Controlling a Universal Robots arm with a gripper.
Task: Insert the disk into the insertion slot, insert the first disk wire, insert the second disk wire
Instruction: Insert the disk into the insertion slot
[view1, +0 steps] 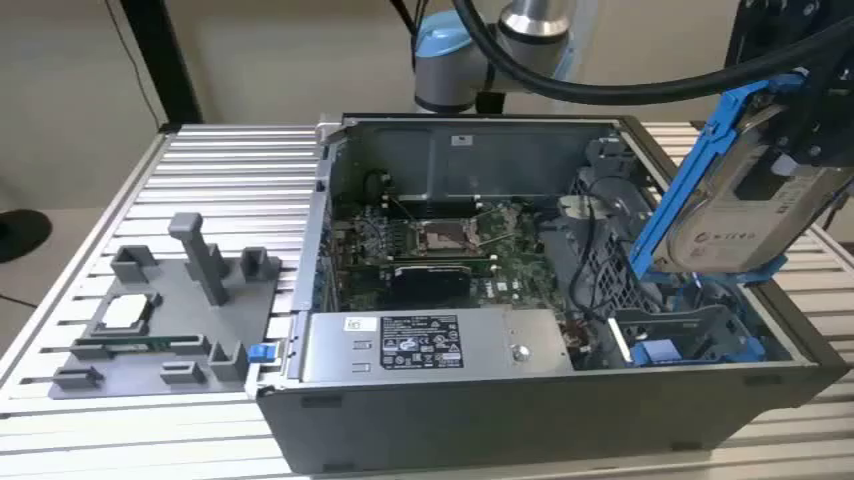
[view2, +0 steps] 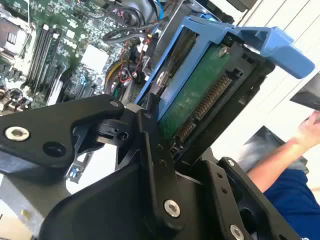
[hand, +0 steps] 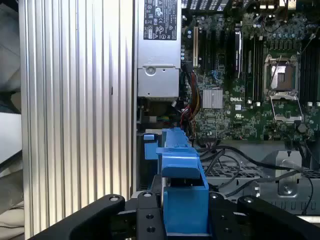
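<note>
The disk (view1: 747, 205), silver-grey with a white label in a blue carrier frame, hangs tilted on edge above the case's front corner on the exterior view's right. My gripper (view1: 809, 120) is shut on its upper end. In the second wrist view the black fingers (view2: 150, 125) clamp the carrier, and the disk's green circuit board (view2: 200, 95) and connector face the camera. The first wrist view has the blue carrier (hand: 182, 197) between the jaws. The insertion slot (view1: 694, 325), a grey bay with a blue tab (view1: 657, 352), lies just below the disk. Black cables (hand: 235, 155) lie near the bay; I cannot tell which are the disk wires.
The open computer case (view1: 534, 420) stands on a ribbed aluminium table (view1: 227, 180). Inside are the motherboard (view1: 441, 240) and a grey labelled power-supply box (view1: 414, 345). A grey fixture block (view1: 174, 320) sits on the exterior view's left. A person's arm (view2: 285, 150) is beside the table.
</note>
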